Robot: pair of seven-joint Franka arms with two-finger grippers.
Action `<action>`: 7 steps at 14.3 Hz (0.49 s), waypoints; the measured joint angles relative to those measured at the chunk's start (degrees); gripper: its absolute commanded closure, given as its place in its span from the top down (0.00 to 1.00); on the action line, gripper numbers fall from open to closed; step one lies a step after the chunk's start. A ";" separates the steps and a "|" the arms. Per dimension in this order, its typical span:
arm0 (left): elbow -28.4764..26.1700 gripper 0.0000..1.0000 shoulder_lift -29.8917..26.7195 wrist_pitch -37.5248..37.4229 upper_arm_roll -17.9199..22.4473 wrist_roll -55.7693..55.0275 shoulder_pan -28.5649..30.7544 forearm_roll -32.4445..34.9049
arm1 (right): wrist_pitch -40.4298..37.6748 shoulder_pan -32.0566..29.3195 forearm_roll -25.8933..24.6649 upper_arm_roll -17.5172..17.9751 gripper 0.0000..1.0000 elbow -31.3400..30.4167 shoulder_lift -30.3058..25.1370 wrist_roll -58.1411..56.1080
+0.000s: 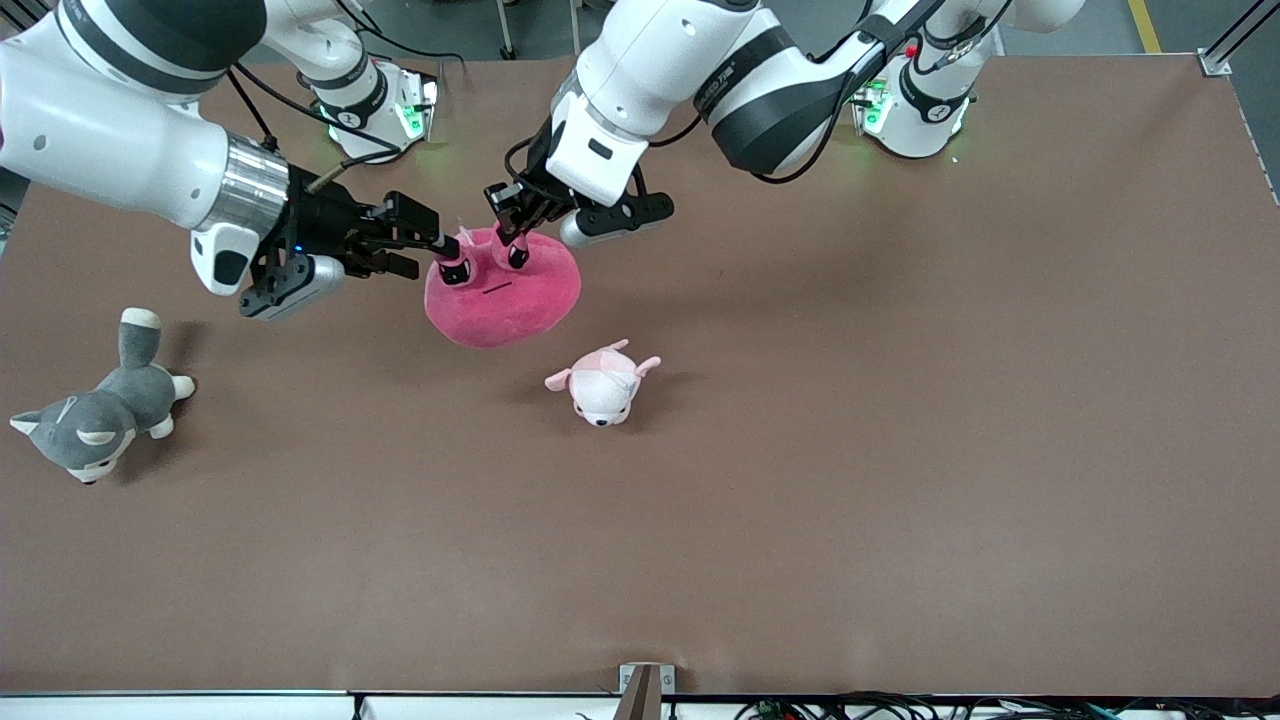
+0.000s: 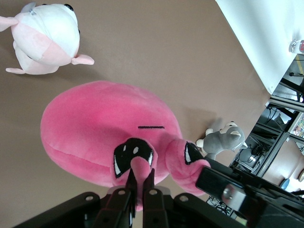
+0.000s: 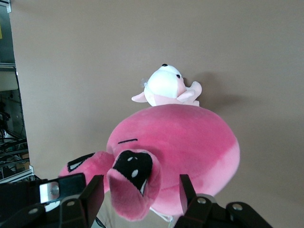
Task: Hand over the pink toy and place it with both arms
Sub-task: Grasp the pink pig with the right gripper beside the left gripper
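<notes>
The pink toy (image 1: 505, 295) is a round hot-pink plush with black angry eyes. It hangs well above the table's middle, toward the robots' bases. My left gripper (image 1: 517, 255) is shut on one eye flap, which is pinched between the jaws in the left wrist view (image 2: 140, 178). My right gripper (image 1: 452, 268) is open, with its fingers on either side of the other eye flap in the right wrist view (image 3: 140, 185). The toy's body shows in both wrist views (image 2: 104, 123) (image 3: 190, 142).
A small pale pink-and-white plush (image 1: 603, 383) lies on the table nearer the front camera than the pink toy. A grey-and-white plush dog (image 1: 95, 415) lies toward the right arm's end. The table is brown (image 1: 900, 450).
</notes>
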 measured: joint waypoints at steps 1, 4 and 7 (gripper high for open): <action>0.07 0.00 0.00 0.04 0.01 0.00 0.00 0.00 | 0.00 0.12 0.00 0.00 0.73 0.00 0.23 0.06; 0.18 0.00 0.00 0.42 0.01 0.00 0.00 0.00 | 0.00 0.24 0.00 -0.02 0.73 0.00 1.02 0.06; 0.18 0.00 0.00 0.53 -0.01 0.00 0.00 0.00 | -0.08 0.99 0.00 -0.01 0.71 -0.01 1.32 0.07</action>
